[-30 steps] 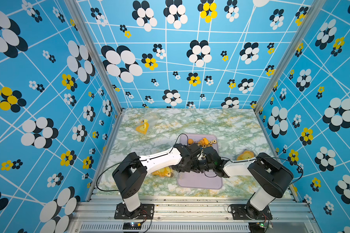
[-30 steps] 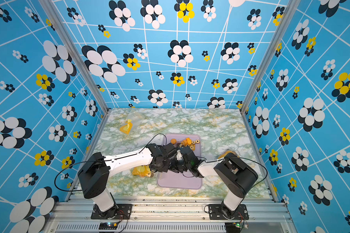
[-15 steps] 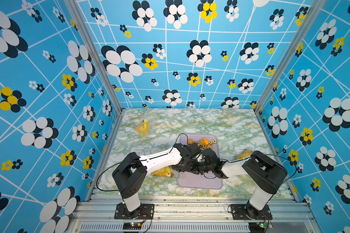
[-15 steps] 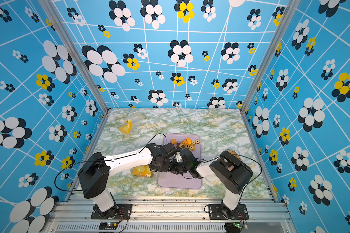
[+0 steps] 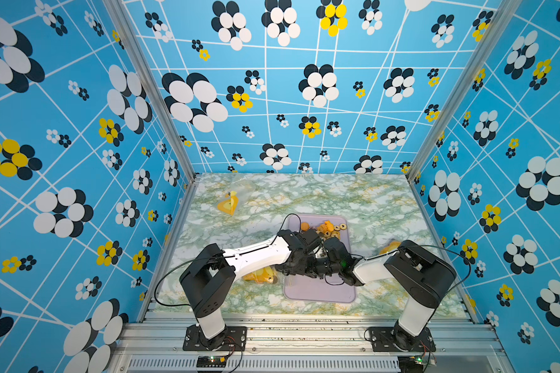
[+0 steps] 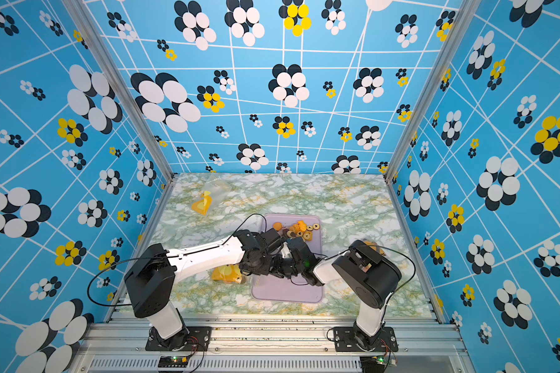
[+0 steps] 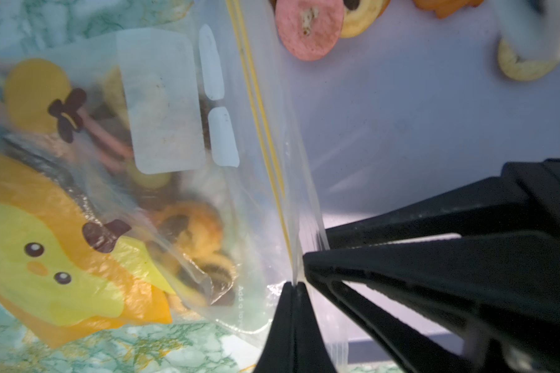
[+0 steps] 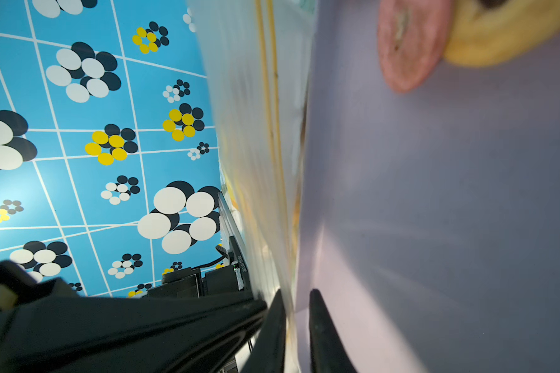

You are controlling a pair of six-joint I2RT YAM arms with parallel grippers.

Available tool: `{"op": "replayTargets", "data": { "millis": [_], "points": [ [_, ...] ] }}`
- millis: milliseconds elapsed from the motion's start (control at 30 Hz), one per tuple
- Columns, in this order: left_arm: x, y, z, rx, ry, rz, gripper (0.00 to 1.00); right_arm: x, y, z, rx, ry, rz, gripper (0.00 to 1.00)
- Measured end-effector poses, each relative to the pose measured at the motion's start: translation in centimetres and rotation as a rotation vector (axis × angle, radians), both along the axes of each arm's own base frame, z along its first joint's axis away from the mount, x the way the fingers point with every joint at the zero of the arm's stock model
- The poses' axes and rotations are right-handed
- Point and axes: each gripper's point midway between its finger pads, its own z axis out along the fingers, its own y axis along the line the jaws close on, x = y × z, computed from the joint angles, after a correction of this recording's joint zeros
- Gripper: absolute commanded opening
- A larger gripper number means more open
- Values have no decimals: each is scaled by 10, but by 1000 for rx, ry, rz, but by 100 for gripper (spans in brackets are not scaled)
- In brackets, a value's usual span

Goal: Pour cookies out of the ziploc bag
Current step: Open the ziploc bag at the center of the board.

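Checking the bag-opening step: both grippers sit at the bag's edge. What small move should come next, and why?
Probably close the right gripper fully on the bag. The left gripper is shut on its edge, but the right one's jaws straddle that edge with a gap between them. Cookies are still inside, so both need a firm hold before tipping it over the tray.

Top views: bright, even, diffuse light; shadows on the marble table (image 5: 385, 200) are weak and soft-edged. Focus is sharp throughout. Wide-angle distortion: the frame posts (image 5: 149, 90) splay outward toward the picture edges.

Left wrist view: the ziploc bag (image 7: 175, 161) is lit through, with a faint sheen on the film. The cookies (image 7: 309, 29) at the frame edge are slightly soft. The left gripper (image 7: 293, 285) renders near-solid black.

Right wrist view: heavy blur on the bag film. The lilac tray (image 8: 434, 210) carries pale glare streaks.
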Motion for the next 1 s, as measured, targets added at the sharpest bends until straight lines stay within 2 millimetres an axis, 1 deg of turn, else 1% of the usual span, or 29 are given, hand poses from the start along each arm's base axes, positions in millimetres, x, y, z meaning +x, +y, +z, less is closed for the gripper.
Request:
{"op": "replayTargets", "data": {
  "millis": [133,267,367,433,533,600,700,1000],
  "points": [
    [1,1,0,0,0,5,1,-1,2,0,8,3,5,2],
    [1,2,0,0,0,6,3,-1,2,1,14,0,5,0],
    [1,2,1,-7,-5,6,14,-1,2,2,14,0,6,0],
    [0,3,4,-21,-13,10,25,-1,3,2,15,0,7,0],
    [-2,5,11,-52,-33,13,32,-1,3,2,15,1,8,0],
    [-3,6,16,-70,-44,14,34,-1,3,2,15,1,8,0],
    [1,3,23,-102,-66,21,34,-1,3,2,15,1,8,0],
    [0,-4,18,-149,-57,32,32,-1,3,2,15,1,8,0]
  ]
}}
